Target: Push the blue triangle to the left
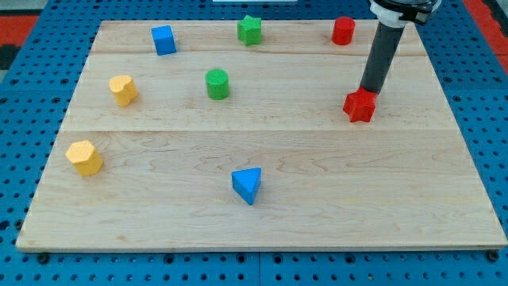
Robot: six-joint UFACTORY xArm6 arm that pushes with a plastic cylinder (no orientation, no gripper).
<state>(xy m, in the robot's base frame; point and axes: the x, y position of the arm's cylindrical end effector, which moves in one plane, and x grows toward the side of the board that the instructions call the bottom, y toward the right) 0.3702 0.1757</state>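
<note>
Sitting near the front of the pale wooden board (159,222), slightly left of centre, the blue triangle (247,185) is a matte wedge. My tip (368,90) is a bare dark rod with no hand, touching the red block (359,105) far to the right. No writing shows.

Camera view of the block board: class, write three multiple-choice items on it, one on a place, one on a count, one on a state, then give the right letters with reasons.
1. Where is the blue triangle?
A. the view's top right
B. the view's bottom centre
C. the view's left edge

2. How many yellow blocks are there?
A. one
B. two
C. three

3. My tip is
A. at the red block
B. touching the blue triangle
C. beside the green cylinder

Answers: 1 B, it lies low, mid-board. 2 B, both near the left edge. 3 A, the rod ends at its top.
</note>
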